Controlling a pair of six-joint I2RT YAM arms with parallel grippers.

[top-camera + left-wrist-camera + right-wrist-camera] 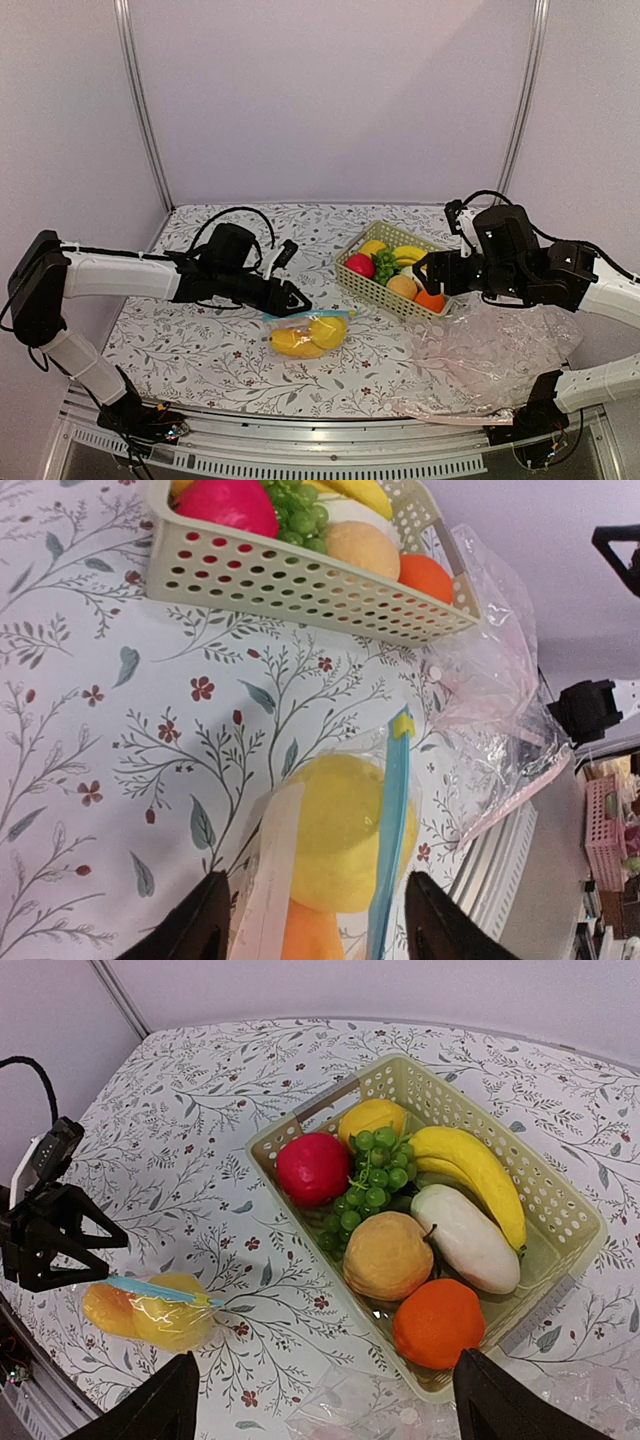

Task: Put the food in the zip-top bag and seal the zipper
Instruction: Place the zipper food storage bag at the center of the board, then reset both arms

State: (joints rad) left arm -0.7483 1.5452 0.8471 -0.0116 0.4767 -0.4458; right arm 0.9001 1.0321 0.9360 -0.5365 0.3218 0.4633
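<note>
The zip-top bag point(308, 337) lies on the table in front of the basket, with both pieces of food inside. In the left wrist view the rounded yellow fruit point(340, 825) and the orange-yellow one point(310, 935) show through the plastic. The light blue zipper point(390, 850) runs over them, with a small yellow tab at its far end. My left gripper point(315, 880) is open just above the bag's near end, one finger on each side of it. My right gripper point(420, 272) hovers open over the basket's near corner, holding nothing. The bag point(150, 1310) shows at the lower left of the right wrist view.
The pale green basket point(375, 290) holds a red fruit point(313, 1167), grapes, a banana point(470, 1165), a white fruit, a tan fruit and an orange point(438, 1322). A large pinkish clear plastic sheet point(490, 350) lies at the table's front right, reaching the metal edge rail.
</note>
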